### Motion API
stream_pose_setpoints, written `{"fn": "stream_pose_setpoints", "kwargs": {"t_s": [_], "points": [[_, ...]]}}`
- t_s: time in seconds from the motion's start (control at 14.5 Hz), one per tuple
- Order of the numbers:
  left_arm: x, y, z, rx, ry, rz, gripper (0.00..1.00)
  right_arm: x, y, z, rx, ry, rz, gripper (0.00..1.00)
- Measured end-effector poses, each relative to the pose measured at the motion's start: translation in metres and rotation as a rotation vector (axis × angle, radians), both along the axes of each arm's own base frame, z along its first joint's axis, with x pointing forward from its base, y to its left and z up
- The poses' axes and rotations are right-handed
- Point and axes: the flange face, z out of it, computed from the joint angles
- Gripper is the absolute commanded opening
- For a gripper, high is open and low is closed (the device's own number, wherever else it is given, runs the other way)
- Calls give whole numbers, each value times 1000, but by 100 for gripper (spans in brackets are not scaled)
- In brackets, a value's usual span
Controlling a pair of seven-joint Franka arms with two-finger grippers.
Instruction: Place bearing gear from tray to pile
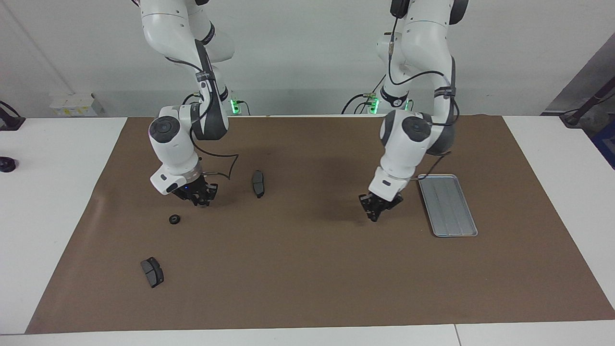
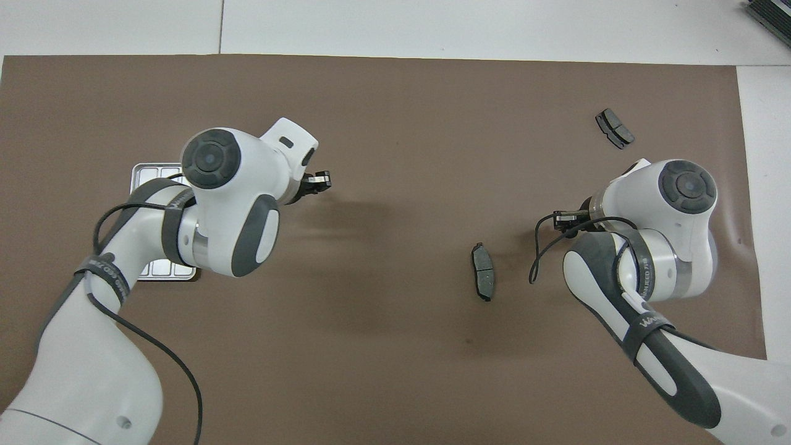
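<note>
The silver tray point(image 1: 449, 206) lies bare at the left arm's end of the mat; in the overhead view the left arm covers most of the tray point(image 2: 148, 173). My left gripper point(image 1: 375, 211) point(image 2: 318, 181) hangs low over the mat beside the tray, toward the middle, shut on a small dark part, the bearing gear. The pile is scattered at the right arm's end: a small black gear point(image 1: 174, 219), a brake pad point(image 1: 258, 183) point(image 2: 483, 279) and a second brake pad point(image 1: 152, 272) point(image 2: 613, 128). My right gripper point(image 1: 198, 198) point(image 2: 565, 217) hovers just above the mat between the gear and the first pad.
A brown mat point(image 1: 307, 269) covers most of the white table. A small black object point(image 1: 6, 164) sits on the bare tabletop past the right arm's end of the mat. A white box point(image 1: 72, 103) stands at the wall.
</note>
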Motion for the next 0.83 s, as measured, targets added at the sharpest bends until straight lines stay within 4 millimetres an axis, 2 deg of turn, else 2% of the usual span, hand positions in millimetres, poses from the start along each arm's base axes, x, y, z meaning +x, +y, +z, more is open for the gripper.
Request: {"fn": "stream_pose_setpoints", "kwargs": {"t_s": [0.21, 0.28, 0.35, 0.48, 0.55, 0.62, 0.69, 0.83], "points": [[-43, -93, 0, -67, -13, -62, 3, 4, -1, 6, 2, -22, -5, 100], [-58, -121, -3, -84, -9, -85, 3, 8, -2, 16, 5, -42, -12, 100], [-69, -144, -7, -95, -9, -100, 8, 14, -4, 30, 9, -72, -26, 100], [-83, -174, -11, -113, -28, -124, 41, 21, -8, 67, 19, -134, -57, 100], [-88, -184, -12, -120, -36, -136, 70, 22, -9, 84, 24, -158, -69, 100], [-90, -189, -12, -124, -42, -143, 94, 22, -10, 100, 28, -169, -76, 100], [-91, -190, -12, -127, -46, -145, 100, 22, -10, 117, 30, -168, -80, 100], [-88, -189, -9, -128, -51, -141, 100, 25, -10, 154, 30, -151, -86, 100]]}}
